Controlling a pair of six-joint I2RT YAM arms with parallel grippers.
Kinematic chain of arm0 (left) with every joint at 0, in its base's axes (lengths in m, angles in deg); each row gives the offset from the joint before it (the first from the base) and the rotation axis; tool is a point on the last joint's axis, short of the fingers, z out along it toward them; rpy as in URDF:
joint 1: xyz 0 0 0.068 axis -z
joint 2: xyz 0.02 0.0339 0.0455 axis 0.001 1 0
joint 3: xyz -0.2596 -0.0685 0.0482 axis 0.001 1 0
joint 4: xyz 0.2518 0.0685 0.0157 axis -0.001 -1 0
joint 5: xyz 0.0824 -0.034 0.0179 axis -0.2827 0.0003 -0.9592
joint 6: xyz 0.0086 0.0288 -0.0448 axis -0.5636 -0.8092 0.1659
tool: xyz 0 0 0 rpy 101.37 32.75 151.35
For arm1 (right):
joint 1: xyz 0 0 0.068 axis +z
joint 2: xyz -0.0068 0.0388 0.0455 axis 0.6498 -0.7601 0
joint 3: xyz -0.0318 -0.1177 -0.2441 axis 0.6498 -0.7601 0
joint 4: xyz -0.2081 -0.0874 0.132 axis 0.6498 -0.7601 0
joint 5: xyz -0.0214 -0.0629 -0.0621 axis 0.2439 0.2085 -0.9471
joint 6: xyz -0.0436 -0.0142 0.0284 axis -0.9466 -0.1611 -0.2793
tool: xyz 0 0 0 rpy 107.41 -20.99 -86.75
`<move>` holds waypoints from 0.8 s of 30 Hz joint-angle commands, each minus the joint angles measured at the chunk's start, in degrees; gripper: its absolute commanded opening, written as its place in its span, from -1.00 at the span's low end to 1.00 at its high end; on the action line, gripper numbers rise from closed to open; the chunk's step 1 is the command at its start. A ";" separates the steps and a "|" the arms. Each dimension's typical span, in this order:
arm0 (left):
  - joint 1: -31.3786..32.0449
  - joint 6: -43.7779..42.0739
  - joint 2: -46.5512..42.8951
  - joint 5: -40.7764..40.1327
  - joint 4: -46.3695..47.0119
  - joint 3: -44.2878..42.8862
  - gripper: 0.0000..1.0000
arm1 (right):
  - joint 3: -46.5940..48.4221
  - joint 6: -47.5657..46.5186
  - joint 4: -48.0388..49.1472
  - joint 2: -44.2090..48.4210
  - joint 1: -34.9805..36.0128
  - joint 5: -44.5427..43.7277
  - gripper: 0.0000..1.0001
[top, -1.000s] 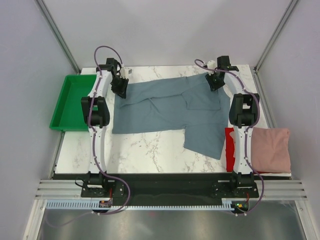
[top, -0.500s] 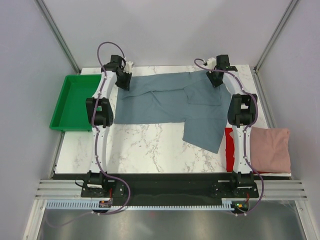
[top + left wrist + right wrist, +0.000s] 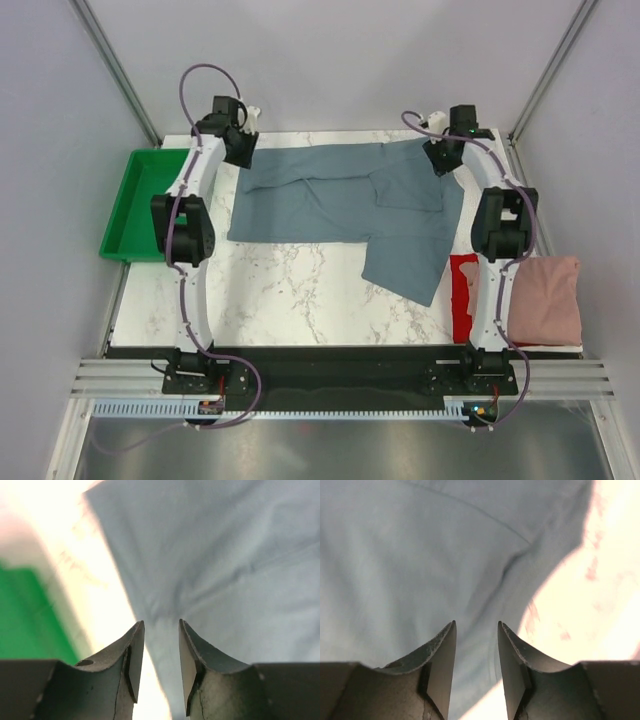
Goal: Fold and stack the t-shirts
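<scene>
The large slate blue-grey t-shirt [image 3: 330, 195] lies spread flat across the far half of the marble table [image 3: 290, 290], with one flap hanging toward the near right. My left gripper [image 3: 242, 153] is at its far left corner and my right gripper [image 3: 444, 160] at its far right corner. In the left wrist view the left gripper [image 3: 161, 622] is open above the shirt's [image 3: 225, 555] edge. In the right wrist view the right gripper [image 3: 476, 623] is open above the shirt's [image 3: 395, 555] edge. The folded dusty pink t-shirt [image 3: 545, 300] and the bright red t-shirt [image 3: 462, 300] lie at the near right.
A green plastic tray [image 3: 140, 205] sits off the table's left edge and shows in the left wrist view [image 3: 25, 615]. Grey walls and frame posts close in the back and sides. Bare marble lies between the blue-grey shirt and the arm bases.
Both grippers rose and moved slightly toward the far edge, and the blue-grey shirt now lies slightly farther back. The pink and red shirts have not moved.
</scene>
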 commanded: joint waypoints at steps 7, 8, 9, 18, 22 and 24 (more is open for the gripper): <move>-3.76 -0.76 -26.85 -1.01 9.93 23.01 -0.08 | -26.69 -18.41 -1.66 32.62 -2.08 17.73 0.05; -3.94 -0.76 -28.07 0.21 10.02 25.05 -0.09 | -29.09 -20.73 -3.17 34.20 -2.08 18.17 0.06; -3.94 -0.24 -30.87 2.57 10.11 27.16 -0.10 | -31.38 -23.19 -6.40 37.09 -1.99 18.35 0.05; -3.94 4.33 -43.02 13.22 17.05 49.48 -0.11 | -61.79 -55.09 -16.37 57.75 2.32 15.80 -0.01; -4.02 5.74 -43.29 14.46 15.47 51.61 -0.12 | -74.61 -64.07 -16.02 66.37 3.28 18.00 -0.02; -4.02 5.74 -43.55 14.29 15.29 52.83 -0.11 | -76.92 -66.96 -17.58 69.11 4.16 19.49 -0.02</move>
